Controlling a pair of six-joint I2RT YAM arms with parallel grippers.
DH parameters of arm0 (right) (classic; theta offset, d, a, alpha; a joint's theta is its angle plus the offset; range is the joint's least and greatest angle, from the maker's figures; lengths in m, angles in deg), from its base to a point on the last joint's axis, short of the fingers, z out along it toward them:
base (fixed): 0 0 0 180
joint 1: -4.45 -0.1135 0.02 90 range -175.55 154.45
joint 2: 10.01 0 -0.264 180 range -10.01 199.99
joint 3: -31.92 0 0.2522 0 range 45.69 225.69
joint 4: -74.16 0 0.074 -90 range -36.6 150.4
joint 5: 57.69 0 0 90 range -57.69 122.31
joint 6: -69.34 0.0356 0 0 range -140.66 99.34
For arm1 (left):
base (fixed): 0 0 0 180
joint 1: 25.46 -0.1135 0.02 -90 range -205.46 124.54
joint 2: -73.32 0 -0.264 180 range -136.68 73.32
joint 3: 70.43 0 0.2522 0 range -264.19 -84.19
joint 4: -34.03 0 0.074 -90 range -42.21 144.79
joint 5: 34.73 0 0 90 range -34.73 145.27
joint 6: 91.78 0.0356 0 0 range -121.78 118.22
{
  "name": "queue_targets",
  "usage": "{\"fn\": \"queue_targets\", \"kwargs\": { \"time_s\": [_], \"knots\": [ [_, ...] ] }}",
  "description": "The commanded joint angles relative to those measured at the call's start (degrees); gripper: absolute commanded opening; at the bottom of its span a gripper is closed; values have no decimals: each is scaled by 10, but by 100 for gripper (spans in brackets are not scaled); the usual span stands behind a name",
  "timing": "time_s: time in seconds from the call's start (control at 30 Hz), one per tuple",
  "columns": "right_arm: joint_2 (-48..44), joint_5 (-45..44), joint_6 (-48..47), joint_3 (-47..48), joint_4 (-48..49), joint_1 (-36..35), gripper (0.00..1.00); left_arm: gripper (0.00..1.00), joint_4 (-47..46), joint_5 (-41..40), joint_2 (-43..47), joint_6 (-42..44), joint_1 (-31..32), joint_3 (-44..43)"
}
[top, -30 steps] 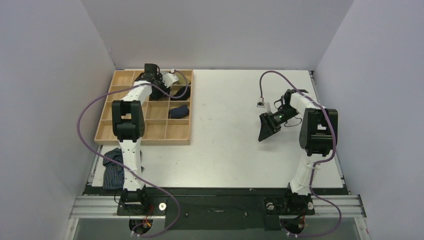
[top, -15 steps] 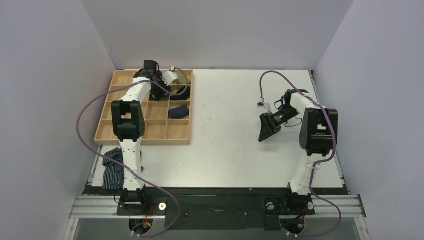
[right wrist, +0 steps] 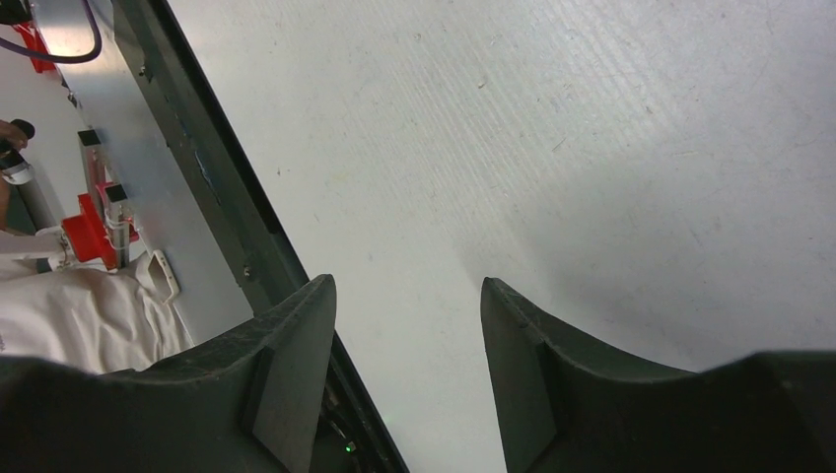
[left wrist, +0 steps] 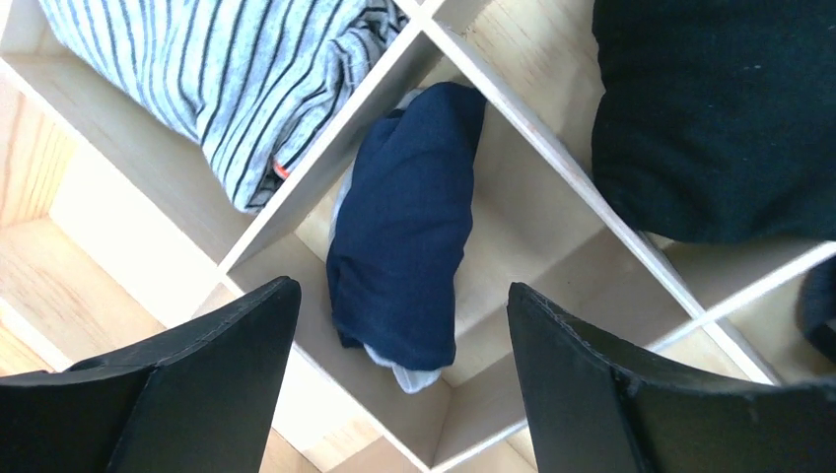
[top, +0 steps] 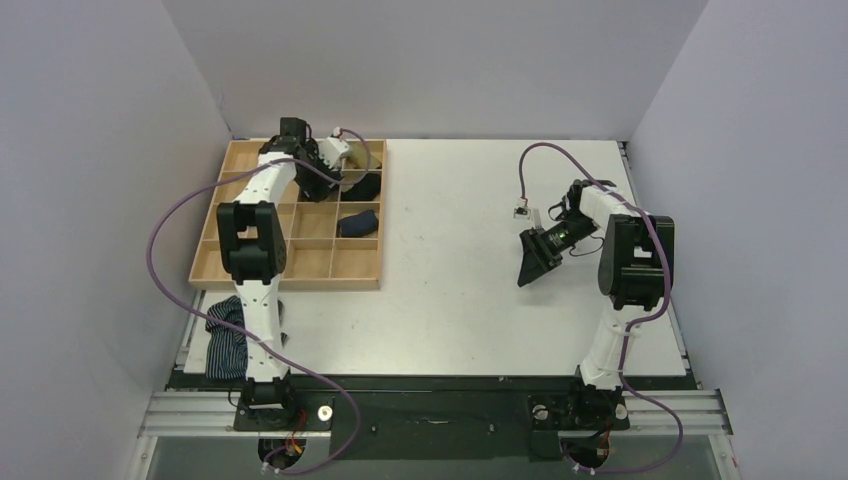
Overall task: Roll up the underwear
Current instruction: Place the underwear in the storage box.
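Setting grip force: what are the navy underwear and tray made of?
The underwear looks like soft matte knit, likely cotton: it creases and bulges. The tray looks like pale bare wood, perhaps plywood: visible grain, thin dividers.

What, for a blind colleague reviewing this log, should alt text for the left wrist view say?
Rolled navy underwear with white trim lies in a wooden tray cell, framed by the open left tool. A grey striped garment fills the cell up-left; black fabric fills the cell up-right.
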Motion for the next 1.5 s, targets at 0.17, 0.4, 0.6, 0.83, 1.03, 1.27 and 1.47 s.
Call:
{"fn": "queue_targets", "kwargs": {
  "time_s": [0.17,0.4,0.6,0.83,1.03,1.27,1.47],
  "knots": [
    [-7,26,-24,18,-11,5,52,76,7,79,62,-87,-44,-13],
    [-9,26,-25,17,-12,6,52,75,-15,66,41,-136,-53,-19],
    [-6,27,-24,17,-12,7,52,75,-45,31,21,-153,-49,-20],
    [-8,28,-26,16,-14,11,52,75,-62,-15,-2,-144,-36,-15],
    [-6,29,-29,16,-18,14,52,75,-78,-23,4,-146,-36,10],
    [-23,30,-27,19,-18,17,53,77,-89,-6,43,-176,-36,25],
    [-60,10,22,11,20,18,57,89,-132,-27,93,-226,-38,54]
  ]
}}
